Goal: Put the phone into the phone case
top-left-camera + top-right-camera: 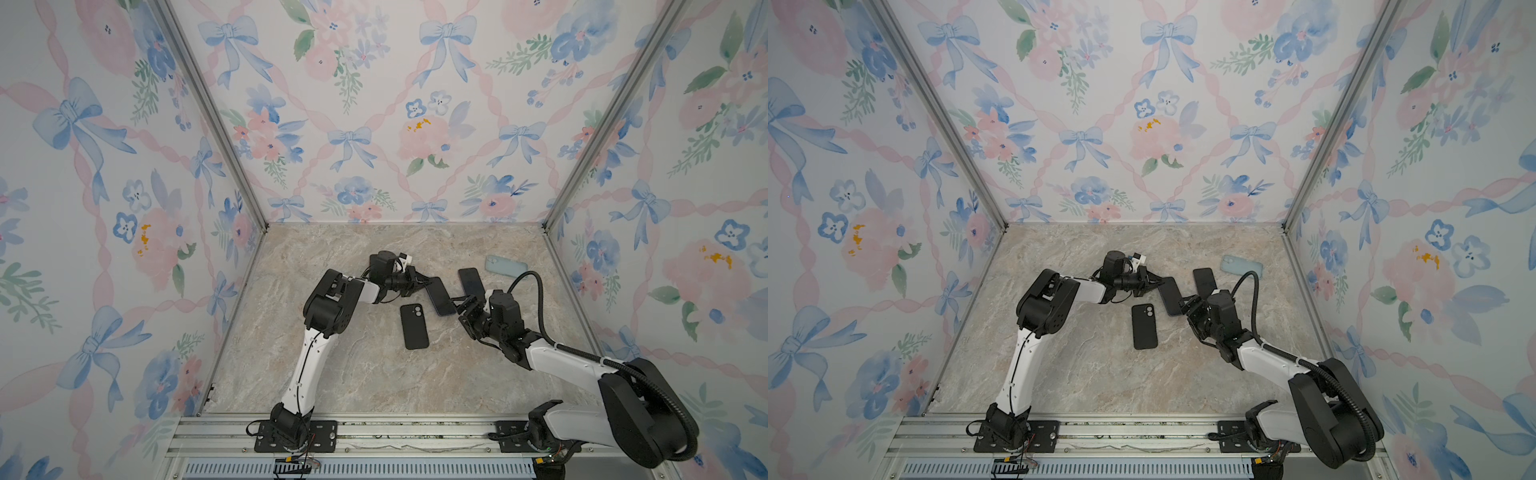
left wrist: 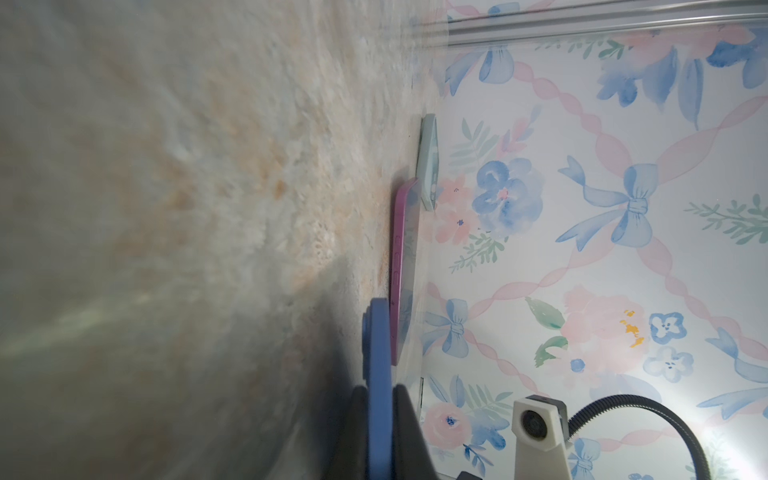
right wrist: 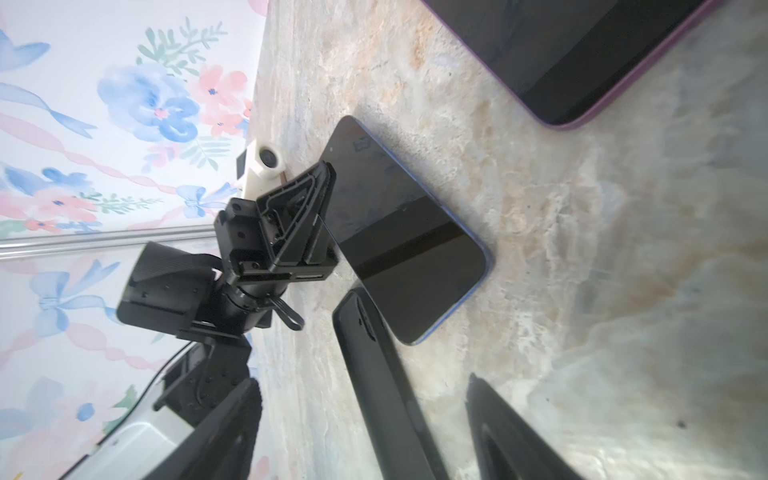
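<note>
The phone (image 1: 441,298) (image 1: 1170,297) is blue-edged with a dark screen. My left gripper (image 1: 428,282) (image 2: 380,388) is shut on one of its edges. It is held tilted screen-up, and its far side is at or near the marble in the right wrist view (image 3: 407,241). The black phone case (image 1: 414,328) (image 1: 1144,328) lies flat, camera cut-out up, just in front of the phone. My right gripper (image 1: 460,307) (image 3: 361,380) stands open by the phone's near end. It is apart from the case, which shows between its fingers (image 3: 498,432).
A purple-edged phone (image 1: 471,282) (image 2: 399,266) lies screen-up behind my right gripper. A pale green case (image 1: 506,266) (image 2: 429,162) lies beyond it near the right wall. The floral walls close in the marble table (image 1: 332,374).
</note>
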Controlling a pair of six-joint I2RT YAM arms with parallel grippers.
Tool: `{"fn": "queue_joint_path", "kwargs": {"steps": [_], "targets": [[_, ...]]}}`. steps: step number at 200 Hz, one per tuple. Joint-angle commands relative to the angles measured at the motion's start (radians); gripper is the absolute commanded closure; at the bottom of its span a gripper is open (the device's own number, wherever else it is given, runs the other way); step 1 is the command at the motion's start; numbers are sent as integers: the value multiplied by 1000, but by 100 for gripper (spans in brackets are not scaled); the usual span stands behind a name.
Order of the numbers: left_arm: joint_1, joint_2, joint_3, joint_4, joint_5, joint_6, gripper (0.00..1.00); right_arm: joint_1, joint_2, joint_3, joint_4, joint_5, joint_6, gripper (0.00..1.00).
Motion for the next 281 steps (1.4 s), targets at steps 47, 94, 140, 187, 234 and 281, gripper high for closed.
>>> {"fn": "queue_joint_path", "kwargs": {"steps": [47, 94, 140, 187, 234, 281], "targets": [[-2, -63, -87, 254, -11, -195, 94, -67, 28, -160, 458, -43, 164, 28], [-2, -78, -123, 368, -44, -297, 96, -75, 121, -195, 616, -49, 196, 35], [-1, -92, -151, 458, -65, -366, 97, -75, 298, -203, 860, -65, 259, 40], [-8, -102, -166, 489, -66, -389, 97, -69, 443, -183, 981, -70, 275, 46], [-14, -108, -179, 499, -64, -391, 96, -67, 461, -166, 980, -69, 274, 56], [-17, -116, -197, 499, -66, -383, 96, -55, 470, -125, 980, -64, 270, 72]]}}
